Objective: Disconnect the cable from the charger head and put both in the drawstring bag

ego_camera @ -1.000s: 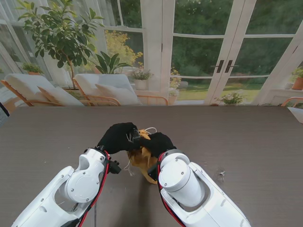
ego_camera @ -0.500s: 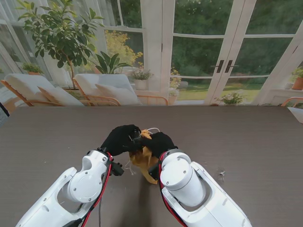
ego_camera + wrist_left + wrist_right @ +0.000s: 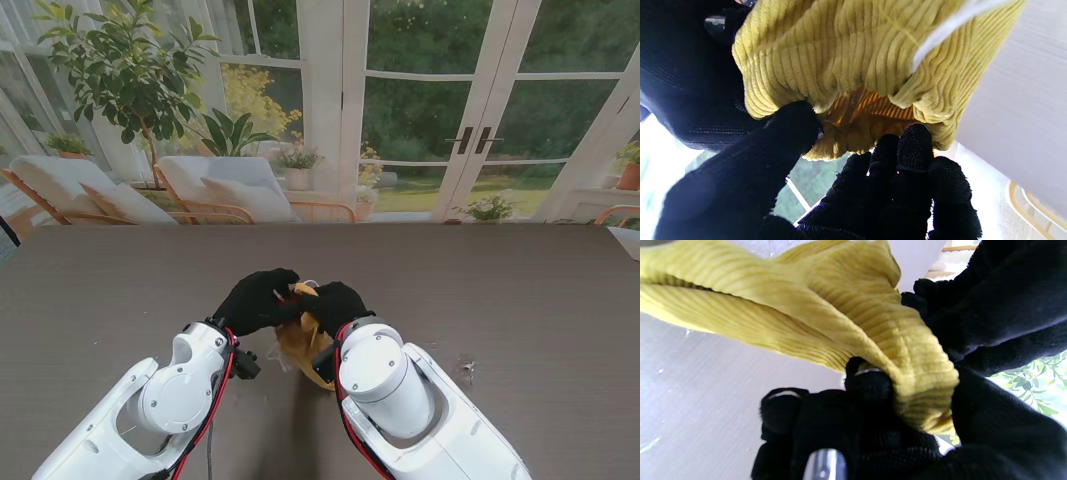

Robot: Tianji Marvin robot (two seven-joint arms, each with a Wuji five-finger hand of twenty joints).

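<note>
A dark wood-grain desk [image 3: 520, 290] filled the stand's view, running out to glass doors and a garden beyond its far edge. Both white arms rose from the near corners and met over the middle of the desk, each ending in a black-gloved hand. Between them sat the drawstring bag [image 3: 300, 345], a yellow ribbed corduroy pouch, lifted near the wrists with its mouth turned up toward the left hand and its lower body hanging down toward the desk between the two forearms. The left hand [image 3: 256, 298] was half open at the bag's rim from the left: its wrist camera showed the thumb [image 3: 790, 130] pressed against the folded edge while the fingers [image 3: 913, 146] curled up against the fabric on the other side of the opening, so the rim lay loosely between them. The right hand [image 3: 333, 303] gripped the opposite side, and its wrist view showed a fold of the corduroy bunched against the fingers [image 3: 870, 383] with the cloth [image 3: 826, 306] stretching away over the pale desk top. A thin white cord [image 3: 950, 26] crossed the outside of the bag in the left wrist view. Whether the cable or the charger head lay inside could not be told.
</note>
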